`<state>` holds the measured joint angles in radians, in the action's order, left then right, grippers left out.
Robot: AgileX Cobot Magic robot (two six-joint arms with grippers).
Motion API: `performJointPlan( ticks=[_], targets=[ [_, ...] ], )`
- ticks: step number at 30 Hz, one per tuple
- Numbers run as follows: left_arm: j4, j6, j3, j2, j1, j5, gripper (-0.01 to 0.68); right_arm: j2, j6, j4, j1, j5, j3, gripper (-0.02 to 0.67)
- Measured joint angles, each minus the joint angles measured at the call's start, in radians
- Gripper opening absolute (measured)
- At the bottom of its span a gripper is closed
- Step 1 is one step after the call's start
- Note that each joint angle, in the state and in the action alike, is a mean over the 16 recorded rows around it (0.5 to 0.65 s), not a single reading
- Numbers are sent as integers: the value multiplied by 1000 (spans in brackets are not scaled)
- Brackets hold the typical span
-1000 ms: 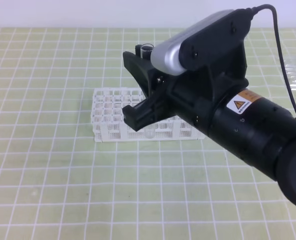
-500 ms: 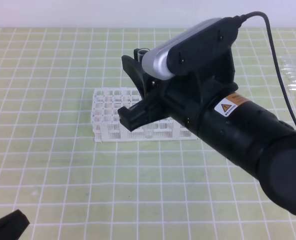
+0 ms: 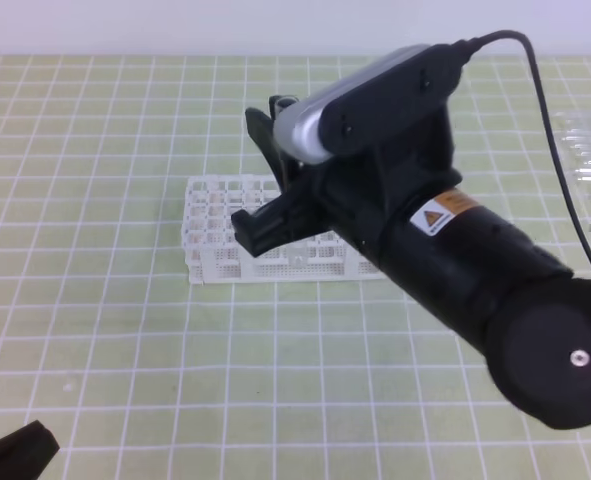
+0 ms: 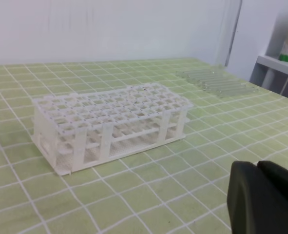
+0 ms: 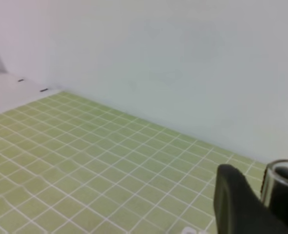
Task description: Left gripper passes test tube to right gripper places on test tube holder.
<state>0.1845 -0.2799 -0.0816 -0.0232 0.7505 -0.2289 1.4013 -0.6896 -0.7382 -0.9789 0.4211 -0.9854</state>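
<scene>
My right gripper [image 3: 262,178] hangs over the white test tube holder [image 3: 213,228], shut on the clear test tube [image 3: 286,103], which stands roughly upright between its black jaws. Only the tube's open rim shows above the jaws; its lower end shows below them. In the right wrist view the test tube rim [image 5: 282,178] sits beside one black finger [image 5: 234,204]. My left gripper [image 3: 11,455] is low at the front left corner, far from the holder. Seen in the left wrist view, the left gripper [image 4: 257,168] is shut and empty, with the holder [image 4: 109,117] ahead of it.
A bunch of clear tubes [image 4: 217,81] lies side by side on the green gridded mat behind and right of the holder; this bunch [image 3: 590,165] sits at the right edge in the exterior view. A white wall runs along the back of the table.
My right gripper, still gripping the tube, has drifted slightly left over the holder as its arm swung. My left gripper has come into sight at the bottom left corner.
</scene>
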Motion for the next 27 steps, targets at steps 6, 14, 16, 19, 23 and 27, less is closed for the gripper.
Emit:
performJointPlan(
  ticks=[6,14,16,19,23,27],
  targets=[
    [0,0,0,1,0,0,-2,18,0,9,3,17,0,89],
    [-1,0,0,3,0,1,-2,30,133,140,51,18,0,89],
    [-1,0,0,4,0,2,-2,39,221,223,74,33,0,89],
    [-1,0,0,5,0,1,-2,58,358,355,111,66,-1,89],
    [-1,0,0,4,0,2,-2,101,540,533,154,119,-16,89],
    [-1,0,0,4,0,2,-2,168,692,683,183,161,-65,89]
  ],
)
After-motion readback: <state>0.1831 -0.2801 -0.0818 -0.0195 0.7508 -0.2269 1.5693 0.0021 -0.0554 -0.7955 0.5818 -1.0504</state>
